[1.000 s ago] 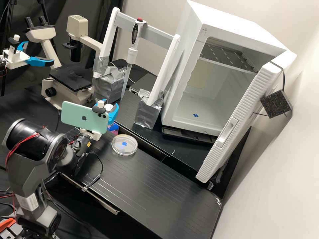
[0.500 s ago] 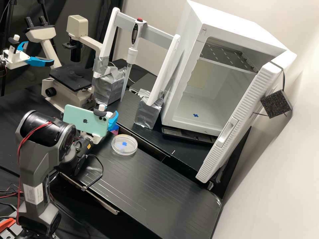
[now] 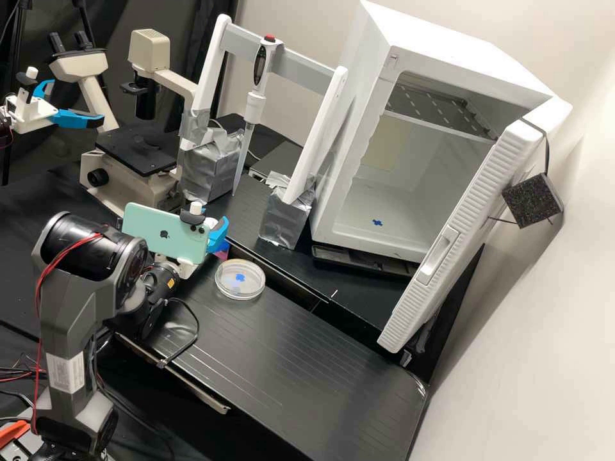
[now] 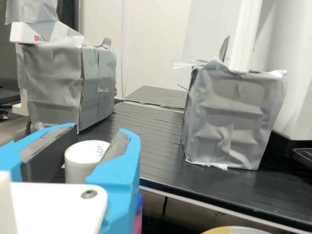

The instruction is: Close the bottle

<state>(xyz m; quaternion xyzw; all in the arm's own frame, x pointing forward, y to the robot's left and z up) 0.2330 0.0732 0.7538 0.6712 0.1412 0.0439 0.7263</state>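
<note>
The white cap (image 4: pixel 82 163) looked like smooth, matt plastic. Creased silvery tape (image 3: pixel 285 221) shone dully at one o'clock from the glossy, clear plastic dish (image 3: pixel 240 288). The black bench (image 3: pixel 288 346) gleamed softly.

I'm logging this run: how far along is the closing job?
Gripping looks done: the pincer has the white cap between its fingers. That hold is what's in hand. Seating or tightening it, then releasing, is likely left; what lies beneath is hidden, so closure can't be confirmed.
</note>
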